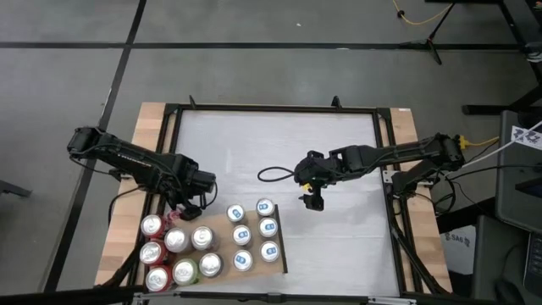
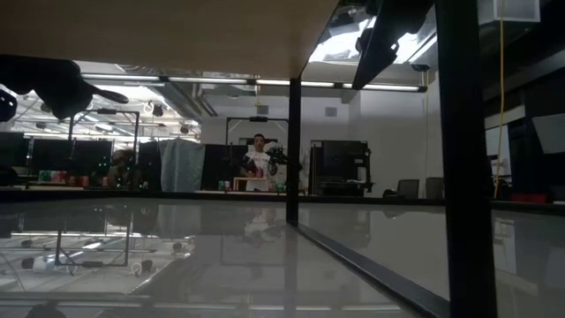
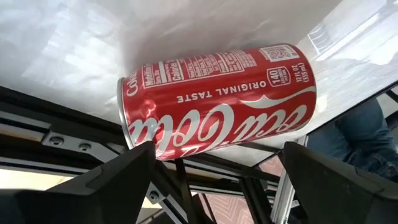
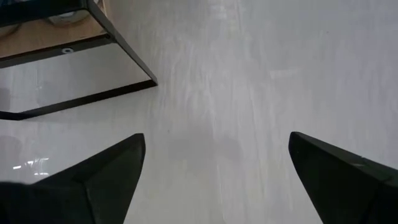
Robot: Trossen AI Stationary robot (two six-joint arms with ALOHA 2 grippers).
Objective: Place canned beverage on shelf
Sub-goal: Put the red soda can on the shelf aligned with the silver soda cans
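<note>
In the left wrist view, a red aluminium cola can with white script lettering (image 3: 217, 102) fills the frame just ahead of the left gripper (image 3: 214, 180), lying across the wide gap between its two dark fingers (image 3: 106, 186), which stand spread to either side of it; whether they touch the can's sides I cannot tell. From above, that left gripper (image 1: 188, 203) sits at the near-left part of the white tabletop (image 1: 339, 152), right at the far edge of the flat rectangular light-brown wood-grain shelf panel (image 1: 222, 213), which lies at the table's near-left corner with a thin dark strip along its right edge. On the shelf stand rows of upright cans seen by their tops: a block of silver-topped cans with blue and white labels (image 1: 255, 232) on its right half and a cluster of red and green cans (image 1: 174, 254) on its left half, packed close together. Farther out, near the middle of the table, the right gripper (image 1: 312, 201) hangs over bare white surface, well apart from the shelf, its fingers (image 4: 99, 174) wide apart with nothing between them; a loop of black cable (image 1: 275, 175) lies just beside that arm
</note>
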